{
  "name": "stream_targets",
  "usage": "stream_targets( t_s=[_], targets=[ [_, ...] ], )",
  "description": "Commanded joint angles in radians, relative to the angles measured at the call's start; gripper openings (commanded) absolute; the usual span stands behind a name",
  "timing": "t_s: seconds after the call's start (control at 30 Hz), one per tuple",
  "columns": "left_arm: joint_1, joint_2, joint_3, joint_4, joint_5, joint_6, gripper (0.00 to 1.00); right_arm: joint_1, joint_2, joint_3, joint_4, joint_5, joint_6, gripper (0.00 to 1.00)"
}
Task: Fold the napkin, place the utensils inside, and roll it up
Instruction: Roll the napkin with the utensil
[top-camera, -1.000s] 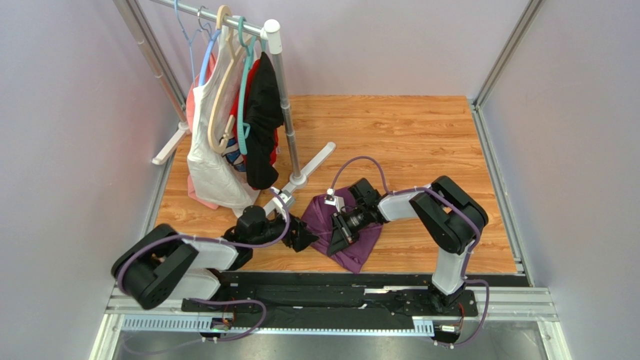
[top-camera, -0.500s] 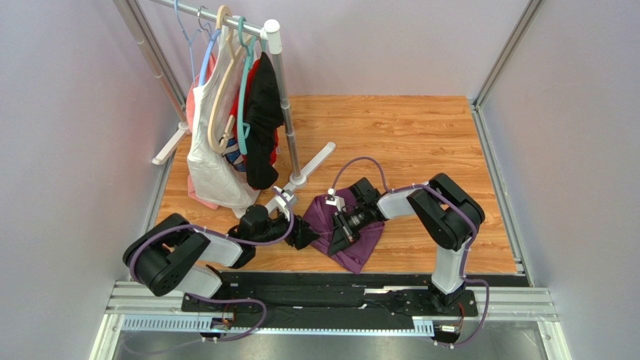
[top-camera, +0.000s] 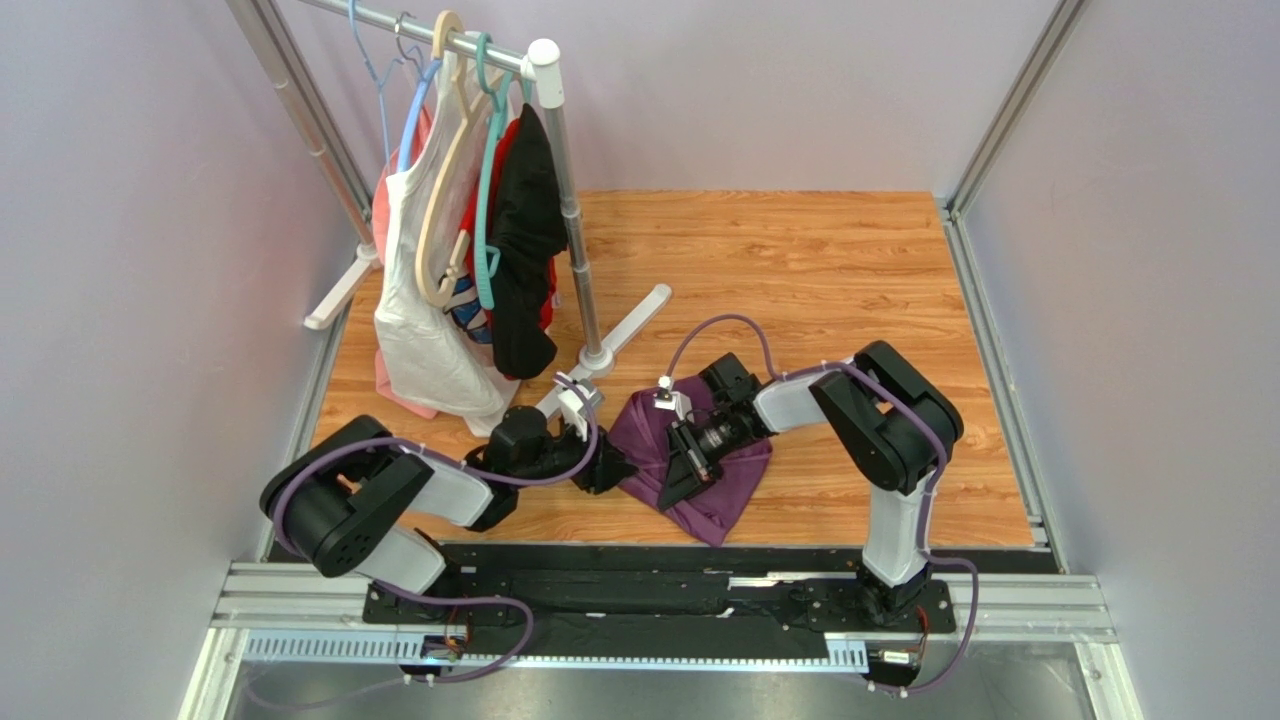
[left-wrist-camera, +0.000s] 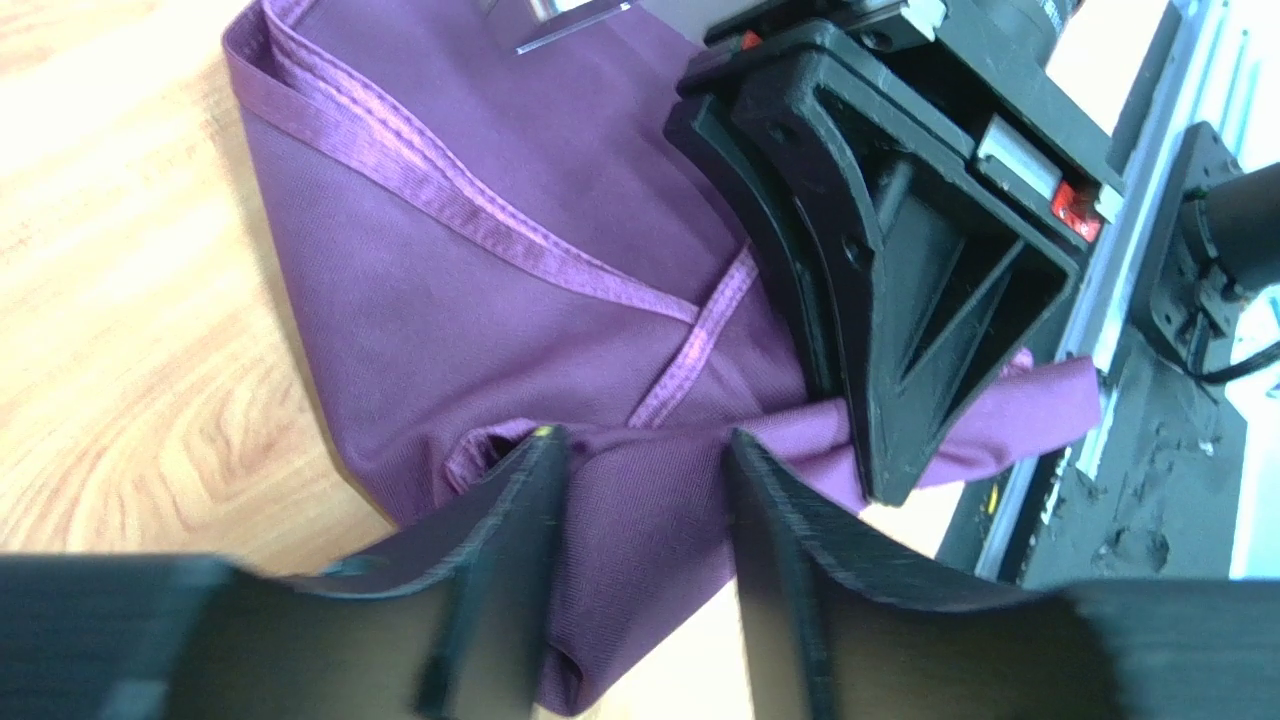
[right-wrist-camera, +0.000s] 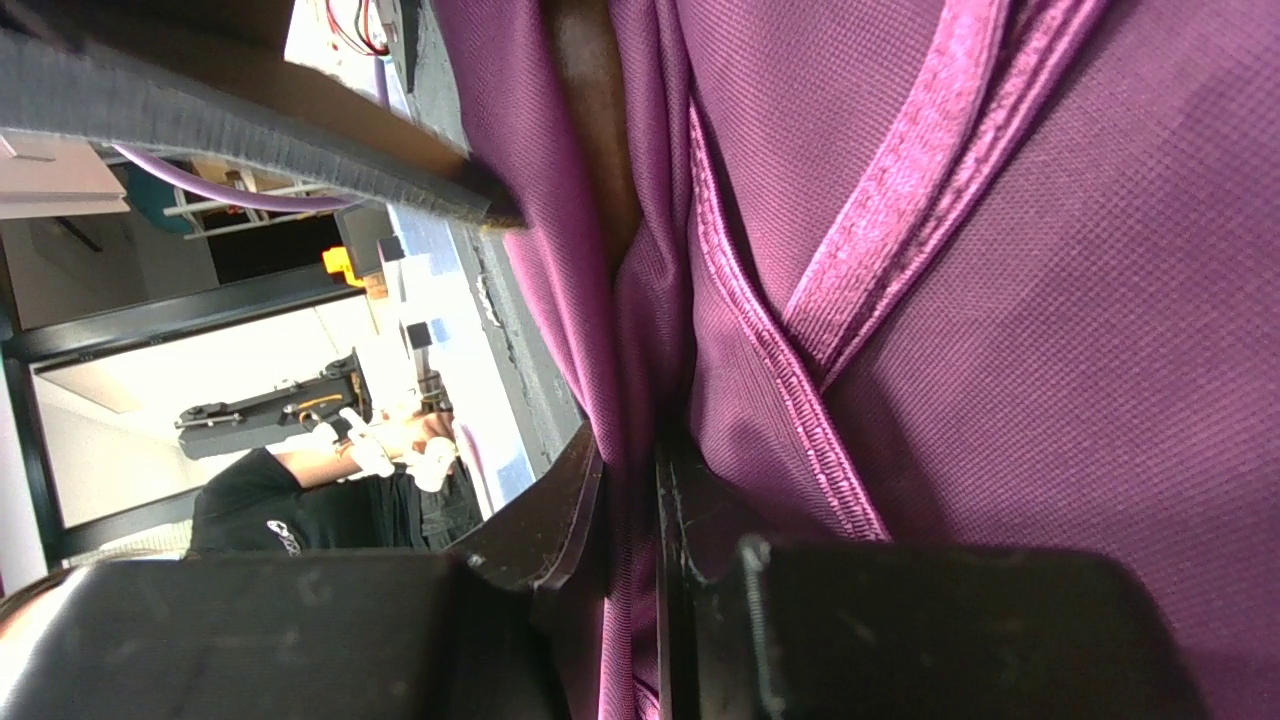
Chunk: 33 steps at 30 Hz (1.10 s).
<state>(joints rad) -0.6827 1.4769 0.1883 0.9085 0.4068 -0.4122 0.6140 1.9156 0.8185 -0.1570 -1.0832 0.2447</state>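
napkin (top-camera: 724, 491) x1, bunched, r tool (right-wrist-camera: 625, 458) pinching it, l tool (left-wrist-camera: 639, 453) part-open over fold

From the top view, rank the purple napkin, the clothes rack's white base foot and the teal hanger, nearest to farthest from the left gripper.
1. The purple napkin: right beside the left gripper, on its right.
2. The white base foot: farther back, slightly right.
3. The teal hanger: far back left, up top.

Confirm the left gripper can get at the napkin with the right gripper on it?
Likely yes. The left gripper is open astride a raised fold of the napkin, only cloth in its gap; the right gripper pinches it just beyond, close but not blocking.
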Motion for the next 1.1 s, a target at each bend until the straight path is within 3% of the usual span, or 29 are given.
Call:
stream_targets(
  t_s=[0.0,0.13,0.17,0.23,0.33,0.37,0.43,0.5,0.57,0.73,0.93,1.07],
  targets=[
    [-0.015,0.020,0.031,-0.025,0.024,0.007,0.44,-0.019,0.045,-0.005,-0.030,0.180,-0.032,0.00],
    [-0.015,0.026,0.048,-0.077,0.023,0.010,0.27,-0.017,0.040,-0.005,-0.030,0.184,-0.030,0.00],
    [-0.015,0.028,0.060,-0.088,0.023,0.010,0.18,-0.019,0.034,-0.007,-0.032,0.187,-0.030,0.00],
    [-0.015,0.039,0.071,-0.123,0.020,0.007,0.15,-0.019,0.028,-0.004,-0.032,0.195,-0.021,0.00],
    [-0.017,0.046,0.088,-0.175,0.017,0.004,0.11,-0.019,0.007,-0.002,-0.039,0.204,-0.016,0.09],
    [-0.015,0.048,0.109,-0.201,0.013,0.007,0.06,-0.019,-0.001,-0.002,-0.044,0.210,-0.012,0.19],
    [-0.015,0.060,0.126,-0.267,0.000,0.010,0.00,-0.019,-0.032,-0.004,-0.053,0.221,-0.005,0.24],
    [-0.015,0.074,0.157,-0.328,-0.014,0.010,0.00,-0.020,-0.075,0.001,-0.081,0.238,0.001,0.43],
    [-0.014,0.095,0.177,-0.355,-0.023,0.004,0.00,-0.025,-0.118,-0.004,-0.110,0.264,0.008,0.51],
    [-0.014,0.146,0.215,-0.424,-0.028,-0.003,0.00,-0.059,-0.315,-0.018,-0.200,0.356,0.016,0.61],
    [-0.014,0.177,0.238,-0.465,-0.019,-0.020,0.00,-0.069,-0.617,-0.067,-0.317,0.615,0.033,0.67],
    [-0.009,0.183,0.260,-0.510,-0.025,-0.023,0.00,0.051,-0.873,-0.140,-0.306,0.820,0.051,0.68]
  ],
)
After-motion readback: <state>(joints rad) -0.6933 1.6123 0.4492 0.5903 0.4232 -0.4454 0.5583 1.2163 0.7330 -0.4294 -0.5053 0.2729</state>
